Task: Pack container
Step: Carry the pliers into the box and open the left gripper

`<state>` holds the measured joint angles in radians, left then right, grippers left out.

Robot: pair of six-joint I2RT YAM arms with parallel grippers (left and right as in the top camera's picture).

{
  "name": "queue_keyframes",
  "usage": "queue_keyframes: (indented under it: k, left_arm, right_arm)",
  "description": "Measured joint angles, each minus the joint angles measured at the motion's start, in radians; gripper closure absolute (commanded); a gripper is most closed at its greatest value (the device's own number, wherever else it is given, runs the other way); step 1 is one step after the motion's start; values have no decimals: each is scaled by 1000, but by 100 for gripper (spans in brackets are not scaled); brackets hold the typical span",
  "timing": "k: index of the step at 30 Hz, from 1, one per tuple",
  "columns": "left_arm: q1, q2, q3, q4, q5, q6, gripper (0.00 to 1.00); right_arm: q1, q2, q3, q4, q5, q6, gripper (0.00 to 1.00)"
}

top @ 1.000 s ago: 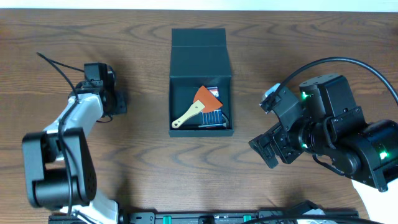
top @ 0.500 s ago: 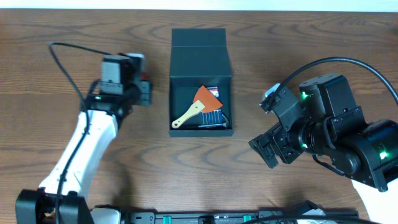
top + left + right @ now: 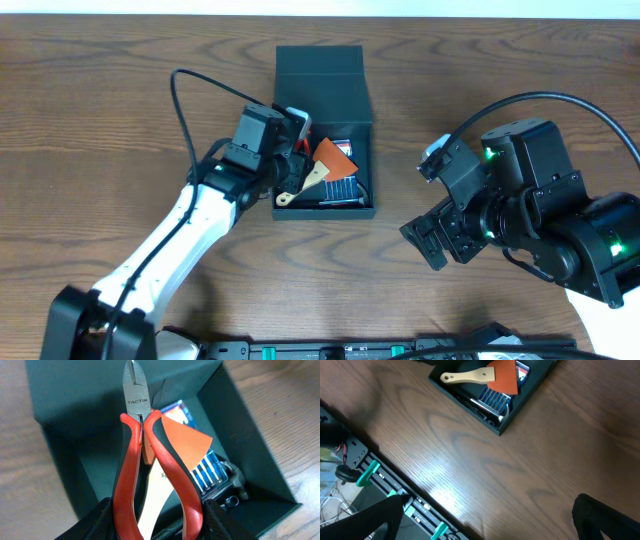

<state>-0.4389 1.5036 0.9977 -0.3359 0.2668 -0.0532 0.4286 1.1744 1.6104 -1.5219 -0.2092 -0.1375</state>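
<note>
Container [image 3: 322,85]: mid-tabletop [image 3: 120,60], flap lid open at far side.
- Handling (judged): light, stiff matte card, dents easily. Hold by side walls, never by flap.
- Inside container: scraper [image 3: 318,172], blue packet [image 3: 342,188].
- Over container's left wall: left end effector [image 3: 156,525], clamping red pliers [image 3: 129,460].
- Right of container, well apart: right end effector [image 3: 432,240], spread wide, empty.

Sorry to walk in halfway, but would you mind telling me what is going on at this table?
The left gripper holds red-handled pliers, its jaws shut on the handles, over the open dark box. An orange scraper and a blue pack already lie inside. The right gripper hangs over the table to the right of the box, jaws open and empty. The pliers are not yet released.
</note>
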Motion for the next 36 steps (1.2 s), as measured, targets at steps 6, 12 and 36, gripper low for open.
queue_keyframes:
  k: [6,12,36]
  left_arm:
    - [-1,64,0,-4,0,-80,94]
    - [-1,66,-1,-22,-33,-139,94]
    - [-3,-186,-1,23,-199,-251,1]
  right_arm:
    - [0,0,0,0,0,0,1]
    - [0,0,0,0,0,0,1]
    - [0,0,0,0,0,0,1]
